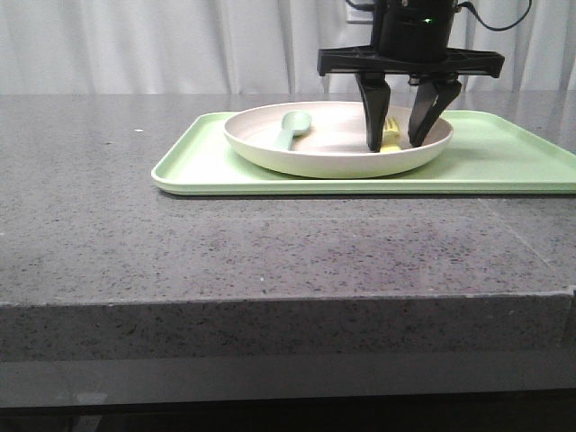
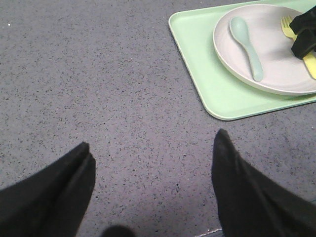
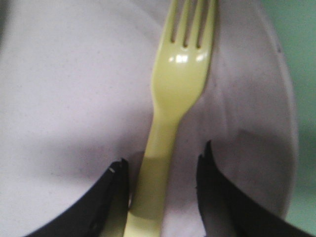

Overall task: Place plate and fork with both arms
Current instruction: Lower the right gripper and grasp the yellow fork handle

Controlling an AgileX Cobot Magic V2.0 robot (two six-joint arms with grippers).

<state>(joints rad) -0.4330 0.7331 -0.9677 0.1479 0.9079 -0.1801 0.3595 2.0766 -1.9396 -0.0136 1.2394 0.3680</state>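
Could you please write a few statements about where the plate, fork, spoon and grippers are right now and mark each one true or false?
1. The plate sits on the green tray. True.
2. The fork lies on the bare counter. False: it lies in the plate, between the fingers of the right gripper.
3. The left gripper is shut on the spoon. False: it is open over the grey counter, apart from the tray, and the spoon lies untouched in the plate.
4. The right gripper's fingers reach down into the plate. True.
5. The spoon and fork lie in the same plate. True.
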